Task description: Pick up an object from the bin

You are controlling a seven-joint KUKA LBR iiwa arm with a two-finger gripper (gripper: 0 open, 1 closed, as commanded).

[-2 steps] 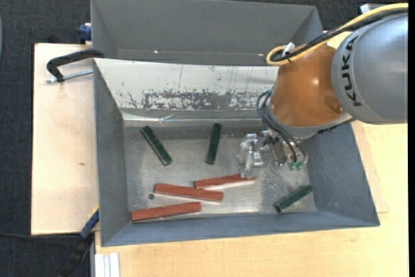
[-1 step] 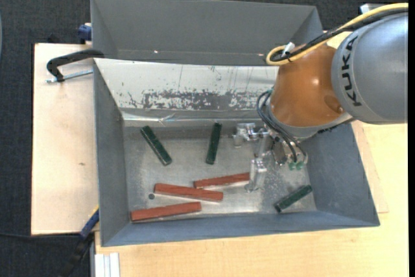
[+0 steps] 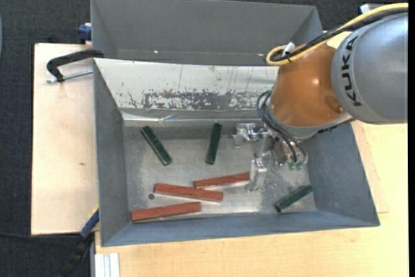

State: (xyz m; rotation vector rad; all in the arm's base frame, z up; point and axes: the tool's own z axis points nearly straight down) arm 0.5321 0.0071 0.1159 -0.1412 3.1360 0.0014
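My gripper (image 3: pixel 257 175) hangs low in the right half of the bin, under the arm's orange cover. Its tip is at the right end of a red-brown bar (image 3: pixel 220 181) that lies flat on the bin floor, and it looks to touch or stand just above that end. A dark green bar (image 3: pixel 293 198) lies to the lower right of the gripper, near the front wall. Another dark green bar (image 3: pixel 213 143) lies to its upper left, nearly upright in the view.
Two more red-brown bars (image 3: pixel 188 192) (image 3: pixel 166 211) lie toward the front left, one beside the other. A third dark green bar (image 3: pixel 156 144) lies slanted at the back left. The bin walls rise steeply on all sides.
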